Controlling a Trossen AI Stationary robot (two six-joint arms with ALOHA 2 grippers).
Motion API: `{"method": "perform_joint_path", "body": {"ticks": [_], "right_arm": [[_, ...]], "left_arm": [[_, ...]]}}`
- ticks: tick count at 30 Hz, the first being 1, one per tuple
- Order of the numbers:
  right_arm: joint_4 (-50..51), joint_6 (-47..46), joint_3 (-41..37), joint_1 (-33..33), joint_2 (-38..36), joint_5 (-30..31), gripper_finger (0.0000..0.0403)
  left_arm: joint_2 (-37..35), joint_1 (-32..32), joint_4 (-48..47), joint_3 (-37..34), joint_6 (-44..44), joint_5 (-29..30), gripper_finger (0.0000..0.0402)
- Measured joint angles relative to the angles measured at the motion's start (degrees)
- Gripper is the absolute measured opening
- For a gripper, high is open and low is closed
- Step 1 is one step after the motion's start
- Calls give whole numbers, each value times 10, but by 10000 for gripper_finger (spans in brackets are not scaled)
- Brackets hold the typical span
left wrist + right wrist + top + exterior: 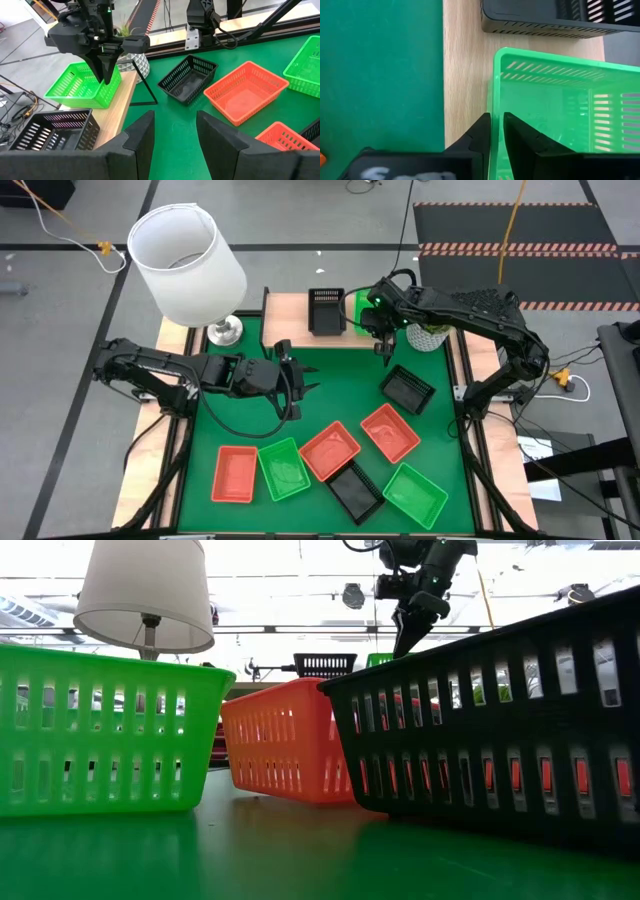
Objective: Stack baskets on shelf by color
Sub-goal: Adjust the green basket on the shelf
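Note:
A green basket (357,307) stands on the wooden shelf (290,315) at the table's far edge, right of a black basket (326,311) on the same top. My right gripper (496,120) reaches down at the green basket's near wall, shut on it; it also shows in the left wrist view (106,75) and the low view (405,640). My left gripper (172,135) hangs open and empty over the mat's left middle (303,380). Several more baskets lie on the mat. My right gripper pinches the rim of the green basket's short near-side wall (496,90), one finger outside the wall (479,132) and one inside the basket (520,135). The fingers come from above, pointing down. The basket sits level, its bottom on the shelf top.
On the mat lie a black basket (407,390), three orange-red ones (389,432) (329,450) (235,473), two green ones (284,468) (414,494) and another black one (355,490). A white lamp (190,265) stands far left, a patterned pot (430,335) far right.

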State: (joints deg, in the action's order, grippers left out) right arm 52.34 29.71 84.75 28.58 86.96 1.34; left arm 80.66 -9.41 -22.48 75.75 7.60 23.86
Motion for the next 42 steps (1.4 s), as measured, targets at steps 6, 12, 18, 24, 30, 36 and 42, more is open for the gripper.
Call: {"method": "perform_joint_path", "body": {"ticks": [6,12,18,24,30,36,42], "right_arm": [[7,16,0,0,0,0,45],[11,29,0,0,0,0,45],[11,42,0,0,0,0,45],[11,49,0,0,0,0,39],[11,47,0,0,0,0,10],[11,51,0,0,0,-1,17],[12,50,0,0,0,-1,16]], "left_arm": [[0,0,0,0,0,0,147],[0,0,0,0,1,0,147],[0,0,0,0,2,0,147],[0,0,0,0,8,0,147],[0,0,0,0,8,0,147],[0,0,0,0,8,0,147],[0,0,0,0,8,0,147]]}}
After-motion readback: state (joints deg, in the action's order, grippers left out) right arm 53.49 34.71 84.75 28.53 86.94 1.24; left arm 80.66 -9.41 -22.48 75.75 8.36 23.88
